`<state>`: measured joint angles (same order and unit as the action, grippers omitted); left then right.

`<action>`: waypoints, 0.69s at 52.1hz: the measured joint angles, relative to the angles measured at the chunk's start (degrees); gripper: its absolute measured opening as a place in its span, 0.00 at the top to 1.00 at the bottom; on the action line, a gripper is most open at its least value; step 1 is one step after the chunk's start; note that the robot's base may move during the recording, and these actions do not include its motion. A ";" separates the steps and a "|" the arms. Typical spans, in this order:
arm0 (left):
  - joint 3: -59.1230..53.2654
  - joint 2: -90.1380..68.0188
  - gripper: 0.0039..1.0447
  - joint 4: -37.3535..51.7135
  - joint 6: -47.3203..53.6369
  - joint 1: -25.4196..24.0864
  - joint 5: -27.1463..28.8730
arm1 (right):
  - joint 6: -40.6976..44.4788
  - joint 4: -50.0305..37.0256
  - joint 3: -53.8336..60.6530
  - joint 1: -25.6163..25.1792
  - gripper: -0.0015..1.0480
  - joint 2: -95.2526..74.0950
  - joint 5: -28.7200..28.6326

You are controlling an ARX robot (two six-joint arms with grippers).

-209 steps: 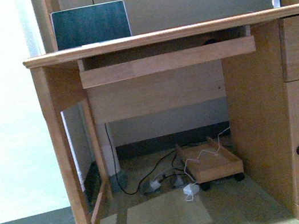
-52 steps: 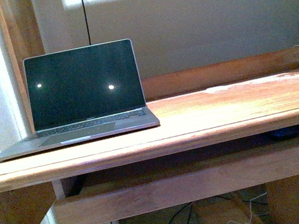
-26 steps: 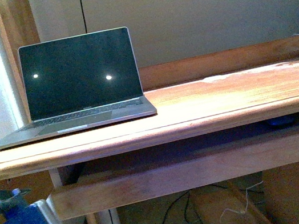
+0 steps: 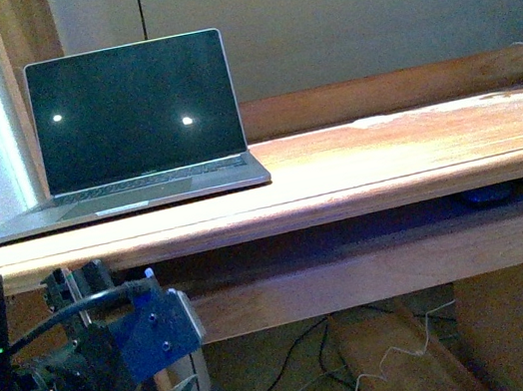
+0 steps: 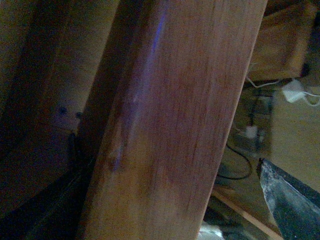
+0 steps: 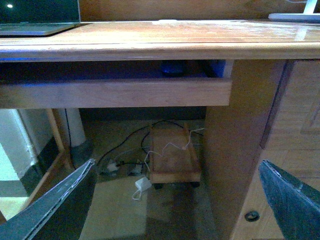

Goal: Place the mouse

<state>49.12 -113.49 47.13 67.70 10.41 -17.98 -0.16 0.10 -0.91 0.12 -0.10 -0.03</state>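
Note:
The mouse (image 6: 172, 68) shows as a small dark rounded shape inside the pull-out tray under the desktop, half hidden by the tray's front board. In the front view it is a dark bluish shape (image 4: 488, 195) in the tray at the right. My right gripper (image 6: 175, 200) is open and empty, in front of the desk, at about desktop height. My left gripper (image 4: 169, 389) is open at the lower left by the desk's leg. The left wrist view shows the tray's front board close up and one finger (image 5: 290, 200).
An open laptop (image 4: 138, 126) stands on the desktop (image 4: 387, 158) at the left. The tray's front board (image 4: 386, 270) runs under the desk edge. A wooden cart (image 6: 172, 160) and cables lie on the floor. A cabinet door with a ring knob (image 6: 251, 216) is at the right.
My left arm has risen into the front view at the lower left and moved right, toward the tray's front board. The front view has shifted slightly against the desk.

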 joint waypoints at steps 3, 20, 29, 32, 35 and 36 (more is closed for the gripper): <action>0.02 3.37 0.07 -9.51 -2.97 0.24 -0.09 | 0.00 0.00 0.00 0.00 0.07 0.00 0.00; -10.62 24.00 0.07 -31.65 -25.09 3.04 -10.23 | 0.00 0.00 0.00 0.00 0.07 0.00 0.00; -16.44 39.63 0.07 -36.33 -54.45 6.58 -12.22 | 0.02 0.00 0.00 0.00 0.07 0.00 0.02; -17.35 43.78 0.07 -37.42 -61.29 7.26 -11.80 | 0.00 0.00 0.00 0.00 0.07 0.00 0.00; -19.67 47.93 0.11 -32.30 -64.17 9.27 -3.61 | 0.00 0.00 0.00 0.00 0.07 0.00 0.00; -20.52 48.78 0.13 -30.21 -64.59 9.79 1.36 | 0.00 0.00 0.00 0.00 0.07 0.00 0.04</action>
<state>28.60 -64.71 16.93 3.11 20.21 -16.62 -0.16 0.10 -0.91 0.12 -0.10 0.01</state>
